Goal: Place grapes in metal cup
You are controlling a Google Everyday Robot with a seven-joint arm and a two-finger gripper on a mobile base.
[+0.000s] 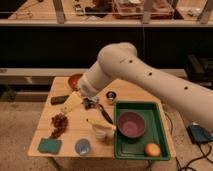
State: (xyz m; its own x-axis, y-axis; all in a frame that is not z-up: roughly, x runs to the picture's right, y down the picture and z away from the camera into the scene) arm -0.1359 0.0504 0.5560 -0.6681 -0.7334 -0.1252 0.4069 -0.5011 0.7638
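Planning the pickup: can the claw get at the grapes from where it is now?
Probably yes. The claw hangs near the grapes, a little farther back over the table. They lie uncovered, and nothing stands between them and the claw.

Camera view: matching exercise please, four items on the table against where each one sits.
Items:
1. grapes
2. metal cup
3. purple bowl
4. green sponge

Places:
a. inside the green tray
b. near corner of the table, image left
c. image-left part of the table, just behind the sponge
d. far half of the table, beside the tray's far corner

Pairs: 1-c, 2-d, 3-a, 4-b.

The gripper is over the table, between the grapes and the metal cup.
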